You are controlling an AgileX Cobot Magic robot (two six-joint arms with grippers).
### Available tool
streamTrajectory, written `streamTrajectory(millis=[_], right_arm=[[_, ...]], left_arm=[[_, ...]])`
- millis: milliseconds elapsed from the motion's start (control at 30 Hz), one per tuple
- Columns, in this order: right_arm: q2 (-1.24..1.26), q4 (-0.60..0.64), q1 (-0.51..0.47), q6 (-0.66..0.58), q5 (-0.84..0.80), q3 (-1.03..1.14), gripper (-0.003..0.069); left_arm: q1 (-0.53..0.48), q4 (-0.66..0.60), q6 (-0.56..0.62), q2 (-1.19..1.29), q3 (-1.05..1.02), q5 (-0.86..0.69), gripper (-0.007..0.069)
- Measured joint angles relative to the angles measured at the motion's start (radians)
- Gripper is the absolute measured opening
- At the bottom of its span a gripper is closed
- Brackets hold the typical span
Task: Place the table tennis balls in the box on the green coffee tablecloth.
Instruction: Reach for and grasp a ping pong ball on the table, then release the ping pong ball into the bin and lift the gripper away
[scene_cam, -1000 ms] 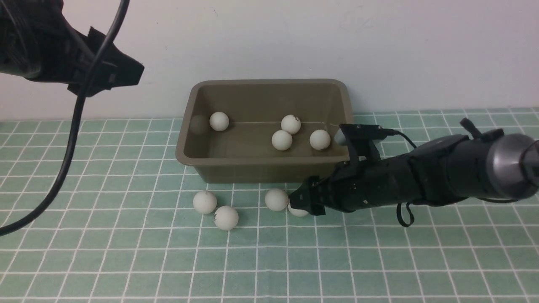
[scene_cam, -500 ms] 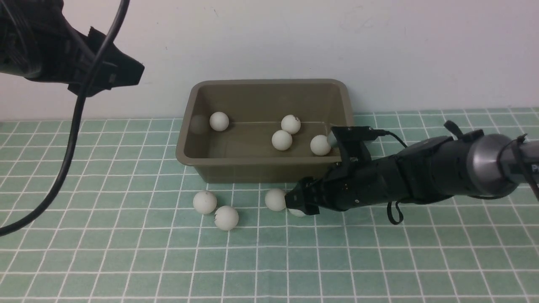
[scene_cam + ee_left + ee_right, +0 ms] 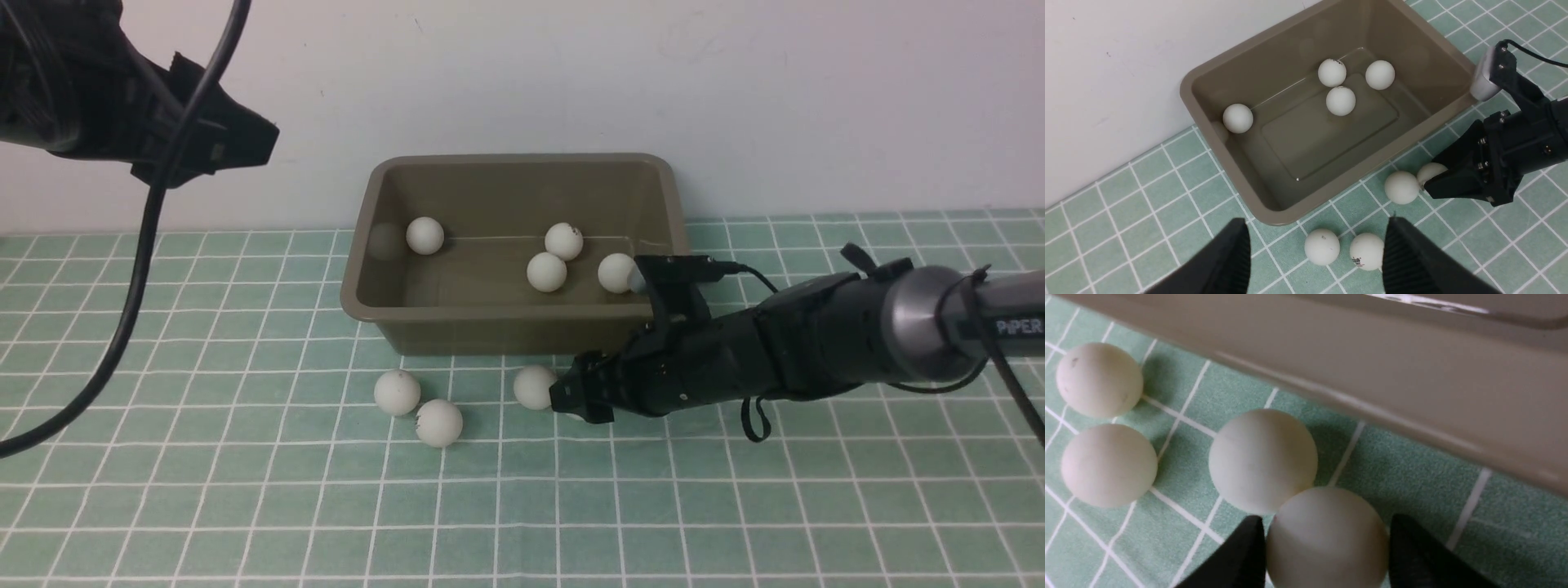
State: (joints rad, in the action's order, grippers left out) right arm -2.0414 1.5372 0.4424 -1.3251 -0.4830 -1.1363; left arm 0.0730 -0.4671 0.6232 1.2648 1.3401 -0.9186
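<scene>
The olive-brown box (image 3: 522, 160) stands on the green coffee tablecloth (image 3: 245, 506) against the wall and holds several table tennis balls (image 3: 546, 272). Three more balls (image 3: 439, 422) show on the cloth in front of it. My right gripper (image 3: 571, 398) lies low by the box's front wall, shut on another ball (image 3: 1327, 539), which touches its neighbour (image 3: 1262, 459). That held ball is hidden in the front view and partly shows from the left wrist (image 3: 1431, 173). My left gripper (image 3: 253, 139) hangs high at the left, open and holding nothing (image 3: 1316, 222).
A white wall (image 3: 735, 98) rises right behind the box. A black cable (image 3: 139, 269) hangs from my left arm down to the cloth's left side. My right arm's camera bracket (image 3: 678, 273) sits beside the box's right front corner.
My right arm has slid a little leftward along the cloth and its jaws have closed on the ball, which it now covers in the front view. The left arm has not moved.
</scene>
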Motion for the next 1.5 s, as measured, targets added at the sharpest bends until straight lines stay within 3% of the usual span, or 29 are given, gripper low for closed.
streamTrajectory(millis=[167,400,567,967,1500], right_arm=[[0.013,-0.135,-0.001,0.035,-0.029,-0.002,0.0350],[0.142,-0.505,-0.045,0.268,-0.149,-0.002,0.0350],[0.255,-0.623,-0.056,0.296,-0.229,-0.002,0.0350],[0.299,-0.560,-0.056,0.222,-0.034,-0.053,0.0350],[-0.026,-0.564,-0.058,0.224,-0.082,-0.407,0.0350]], left_arm=[[0.000,0.000,0.000,0.000,0.000,-0.009,0.0395],[0.000,0.001,0.000,0.000,0.000,-0.034,0.0395],[0.000,0.001,0.000,0.000,0.000,-0.045,0.0395],[0.000,0.001,0.000,0.000,0.000,-0.045,0.0395],[0.000,0.001,0.000,0.000,0.000,-0.055,0.0395]])
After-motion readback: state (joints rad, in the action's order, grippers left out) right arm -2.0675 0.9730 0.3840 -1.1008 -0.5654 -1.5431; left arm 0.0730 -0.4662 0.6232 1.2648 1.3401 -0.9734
